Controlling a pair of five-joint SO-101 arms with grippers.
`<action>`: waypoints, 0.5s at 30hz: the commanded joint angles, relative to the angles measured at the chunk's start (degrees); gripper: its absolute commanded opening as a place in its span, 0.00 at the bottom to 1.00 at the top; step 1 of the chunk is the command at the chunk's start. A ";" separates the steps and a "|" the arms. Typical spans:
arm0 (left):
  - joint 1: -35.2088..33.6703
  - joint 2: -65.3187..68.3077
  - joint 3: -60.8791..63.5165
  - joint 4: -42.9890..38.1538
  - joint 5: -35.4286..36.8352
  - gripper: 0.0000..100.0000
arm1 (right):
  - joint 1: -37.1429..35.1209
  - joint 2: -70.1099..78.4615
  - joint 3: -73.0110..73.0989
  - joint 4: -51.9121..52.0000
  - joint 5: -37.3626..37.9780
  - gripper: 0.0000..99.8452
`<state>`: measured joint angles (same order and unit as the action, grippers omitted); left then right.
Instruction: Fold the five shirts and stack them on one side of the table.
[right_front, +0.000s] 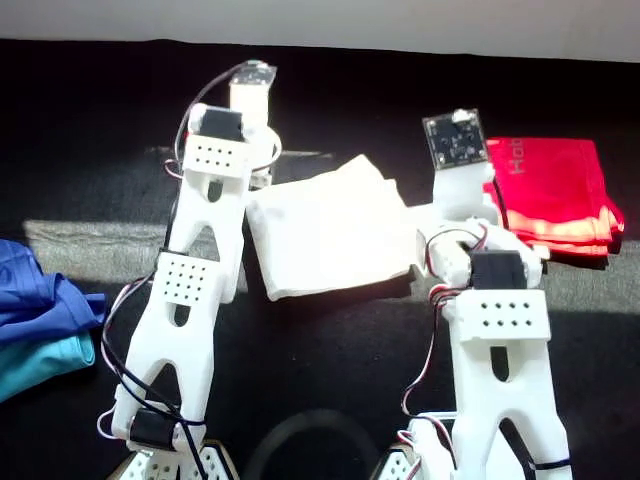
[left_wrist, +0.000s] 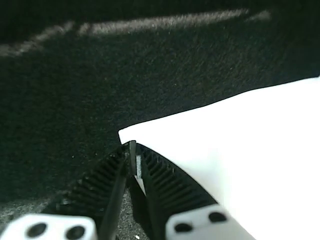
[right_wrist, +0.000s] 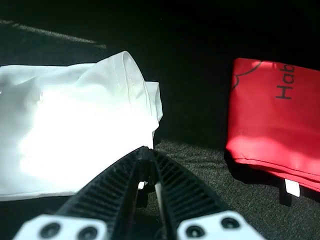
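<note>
While near red shirts (right_front: 555, 195), white shirt (right_front: 330, 225).

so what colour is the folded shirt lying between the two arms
Plain white. The folded shirt shows best in the high view.

Left arm (right_front: 185, 290), right arm (right_front: 500, 320): white plastic links with hole-grid plates, black servos at the joints, thin red, black and white cables. Left gripper (left_wrist: 132, 149), right gripper (right_wrist: 146, 153): black ribbed fingers, white screw-holed bases
</note>
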<state>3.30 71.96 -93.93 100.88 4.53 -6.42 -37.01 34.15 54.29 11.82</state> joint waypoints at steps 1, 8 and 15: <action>0.31 -11.56 -1.19 0.62 0.09 0.01 | 1.63 5.49 -12.09 0.66 -0.44 0.01; 2.24 -31.69 20.62 0.88 0.18 0.01 | 1.27 26.68 -29.49 0.66 -2.81 0.01; 3.12 -57.98 59.56 -0.88 3.08 0.01 | -0.92 45.58 -47.34 5.76 -9.76 0.01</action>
<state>5.49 26.68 -49.10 101.32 7.08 -5.54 3.43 -4.09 57.89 3.21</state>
